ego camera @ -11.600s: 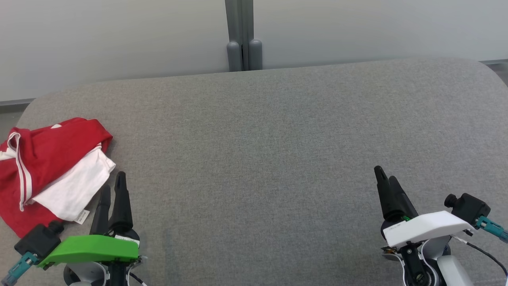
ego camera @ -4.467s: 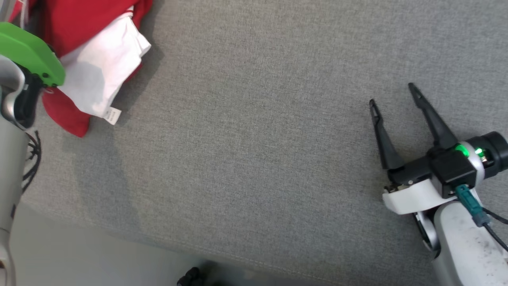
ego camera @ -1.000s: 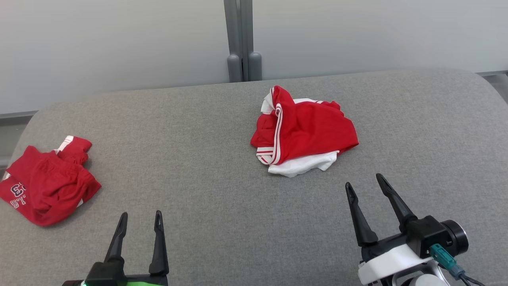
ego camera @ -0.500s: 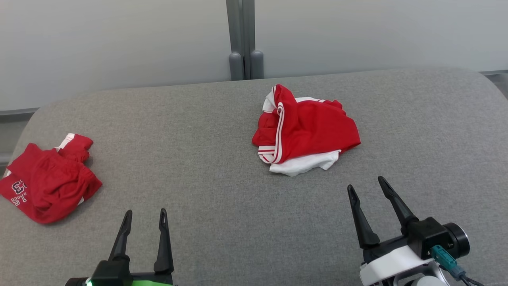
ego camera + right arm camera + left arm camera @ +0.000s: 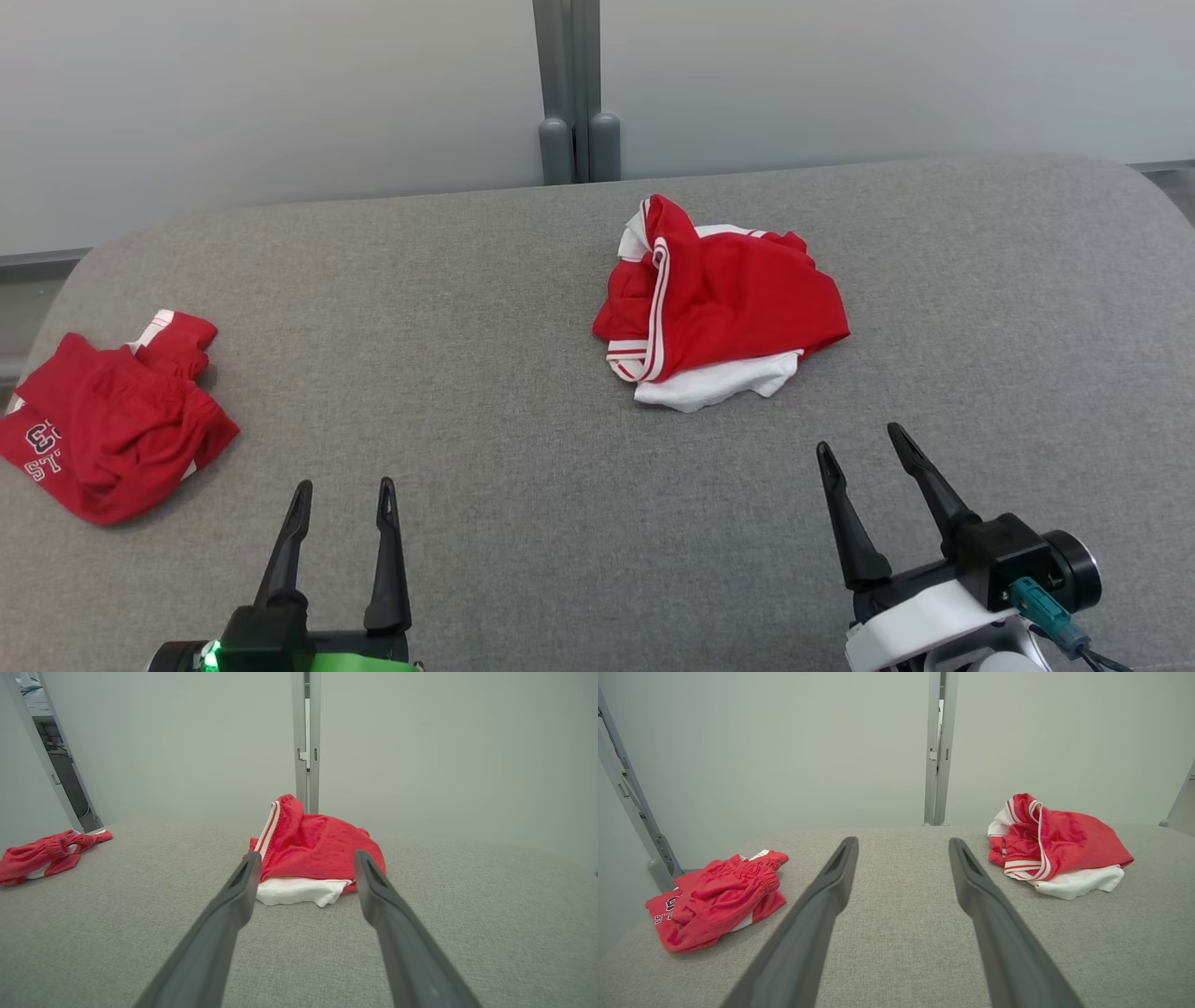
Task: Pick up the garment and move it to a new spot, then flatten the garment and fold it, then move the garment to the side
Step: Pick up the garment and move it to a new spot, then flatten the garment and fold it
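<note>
Head view shows the grey fabric-covered counter (image 5: 485, 308) spanning nearly the whole frame, with a pale wall and a grey post behind it. The garment (image 5: 724, 303), red with white stripes and a white layer showing under its near edge, lies in a crumpled heap right of centre toward the counter's far side, touched by neither arm. A second red garment (image 5: 112, 420) with white lettering sits bunched at the counter's left edge, well apart from the first. The right gripper (image 5: 857, 439) hovers near the heap's near side and lines up with it in the right wrist view; its fingers (image 5: 840, 523) stand wide apart and hold nothing. The left gripper (image 5: 343, 488) waits at the lower left, between the two heaps, with its fingers (image 5: 387, 560) likewise spread and empty. If this middle spot is the garment's new place, the moving step looks finished. Flattening has not begun, since the cloth is heaped and doubled over itself, so spreading, folding and setting it aside all remain.
</note>
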You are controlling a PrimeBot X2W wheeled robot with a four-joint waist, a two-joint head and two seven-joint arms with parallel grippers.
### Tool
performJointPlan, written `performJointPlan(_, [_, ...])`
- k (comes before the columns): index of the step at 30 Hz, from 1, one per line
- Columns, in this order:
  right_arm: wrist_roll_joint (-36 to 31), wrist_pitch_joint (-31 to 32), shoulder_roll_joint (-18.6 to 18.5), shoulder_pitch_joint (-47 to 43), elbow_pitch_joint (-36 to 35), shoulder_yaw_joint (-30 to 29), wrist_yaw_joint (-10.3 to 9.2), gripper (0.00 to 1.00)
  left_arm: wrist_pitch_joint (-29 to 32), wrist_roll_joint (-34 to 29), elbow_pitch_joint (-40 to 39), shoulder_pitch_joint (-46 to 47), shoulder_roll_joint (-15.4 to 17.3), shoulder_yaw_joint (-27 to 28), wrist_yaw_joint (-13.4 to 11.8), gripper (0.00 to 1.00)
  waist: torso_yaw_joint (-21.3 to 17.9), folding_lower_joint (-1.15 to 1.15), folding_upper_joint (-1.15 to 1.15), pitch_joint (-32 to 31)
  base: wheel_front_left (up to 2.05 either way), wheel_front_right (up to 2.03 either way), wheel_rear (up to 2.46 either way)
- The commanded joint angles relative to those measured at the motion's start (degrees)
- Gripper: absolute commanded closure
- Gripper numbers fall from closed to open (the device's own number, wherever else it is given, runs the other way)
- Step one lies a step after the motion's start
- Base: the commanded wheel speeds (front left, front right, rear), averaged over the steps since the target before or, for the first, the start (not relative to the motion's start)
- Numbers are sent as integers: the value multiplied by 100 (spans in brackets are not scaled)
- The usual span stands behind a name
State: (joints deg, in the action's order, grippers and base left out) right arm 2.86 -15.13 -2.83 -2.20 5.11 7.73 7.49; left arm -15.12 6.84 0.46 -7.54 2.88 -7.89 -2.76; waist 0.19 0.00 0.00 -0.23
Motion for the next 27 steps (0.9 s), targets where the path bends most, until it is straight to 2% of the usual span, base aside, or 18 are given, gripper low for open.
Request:
performJointPlan(1, [26, -3, -10, 1, 12, 4, 1, 0, -5, -31, 7, 76, 2, -1, 0, 0, -6, 0, 0, 0, 0, 0, 0])
performJointPlan(27, [-8, -3, -10, -25, 51, 57, 1, 0, -5, -72, 154, 107, 1, -54, 38, 0, -4, 0, 0, -58, 0, 0, 0])
